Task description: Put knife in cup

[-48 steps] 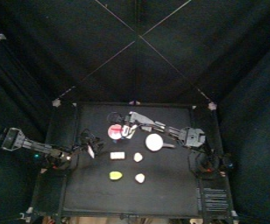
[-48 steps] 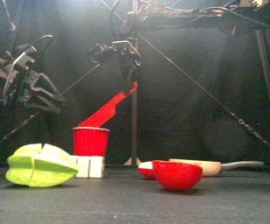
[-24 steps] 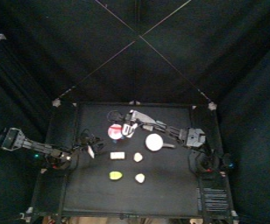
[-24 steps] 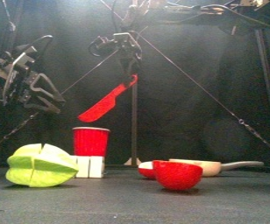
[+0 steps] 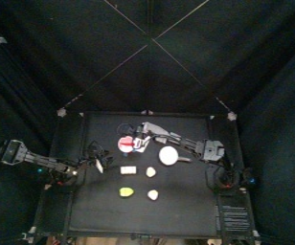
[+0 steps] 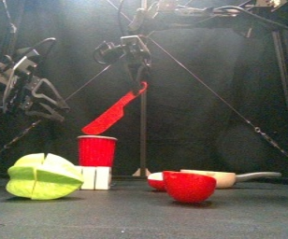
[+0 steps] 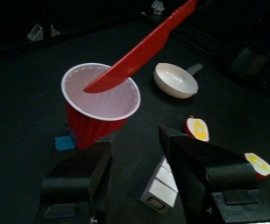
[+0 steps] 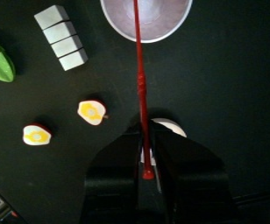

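From the right wrist camera I see my right gripper [image 8: 145,157] pinched narrow on the handle end of the knife [image 8: 138,79], a slim, smooth red plastic blade that runs straight out from the jaws toward the cup [image 8: 145,17]. That view hides the height; the front camera supplies it: the knife [image 6: 114,110] hangs tilted in the air, handle up in the right gripper [image 6: 139,77], its rounded tip pointing down just above the cup [image 6: 96,150], apart from the rim. There the cup is a red, tapered plastic tumbler; only from above does its inside read white.

My left gripper [image 7: 135,166] stands spread wide and holds nothing, and its camera shows what the others cannot: the blade tip [image 7: 103,83] over the cup's open mouth [image 7: 100,94], with a white pan-like dish [image 7: 176,79] lying beyond.

Further out, the front view shows a faceted yellow-green lump [image 6: 43,175] at the left, pale blocks [image 6: 96,177] beside the cup, and a glossy red apple half at the right. The right wrist camera adds small cream pieces with yellow centres [image 8: 92,111] on the matte black table [image 8: 231,87].

From above, the left arm [image 5: 41,165] rests at the table's left edge.
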Motion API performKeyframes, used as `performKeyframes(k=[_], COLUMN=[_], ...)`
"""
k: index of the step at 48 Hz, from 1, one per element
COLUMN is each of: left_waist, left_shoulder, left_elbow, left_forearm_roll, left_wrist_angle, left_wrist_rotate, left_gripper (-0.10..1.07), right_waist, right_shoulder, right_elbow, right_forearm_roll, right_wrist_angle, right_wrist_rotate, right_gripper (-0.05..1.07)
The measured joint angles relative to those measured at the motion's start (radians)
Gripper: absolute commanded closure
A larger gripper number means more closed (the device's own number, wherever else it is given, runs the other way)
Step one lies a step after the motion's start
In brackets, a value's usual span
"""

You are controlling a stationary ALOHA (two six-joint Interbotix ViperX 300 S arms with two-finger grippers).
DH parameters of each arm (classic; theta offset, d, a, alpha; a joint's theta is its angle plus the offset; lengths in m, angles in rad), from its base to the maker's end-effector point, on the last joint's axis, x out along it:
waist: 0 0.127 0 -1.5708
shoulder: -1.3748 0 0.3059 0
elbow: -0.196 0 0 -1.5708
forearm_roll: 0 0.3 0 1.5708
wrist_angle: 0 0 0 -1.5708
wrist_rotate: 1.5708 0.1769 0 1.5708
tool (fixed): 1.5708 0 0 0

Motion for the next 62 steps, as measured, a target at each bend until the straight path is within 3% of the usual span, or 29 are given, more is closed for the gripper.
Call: performKeyframes(k=[40,53,62], left_waist=[0.000,0.000,0.000], left_shoulder=[0.000,0.000,0.000], left_elbow=[0.000,0.000,0.000], left_forearm_roll=[0.000,0.000,0.000], left_wrist_angle=[0.003,0.003,0.003], left_wrist_rotate=[0.000,-0.002,-0.002], left_gripper=[0.18,0.18,0.18], right_waist=[-0.002,-0.003,-0.003], right_shoulder=[0.018,0.025,0.029], right_elbow=[0.028,0.026,0.026], right_forearm_roll=[-0.003,-0.003,-0.006], right_wrist_angle=[-0.011,-0.014,-0.015], right_wrist_rotate=[0.002,0.002,0.003], right_gripper=[0.50,0.35,0.33])
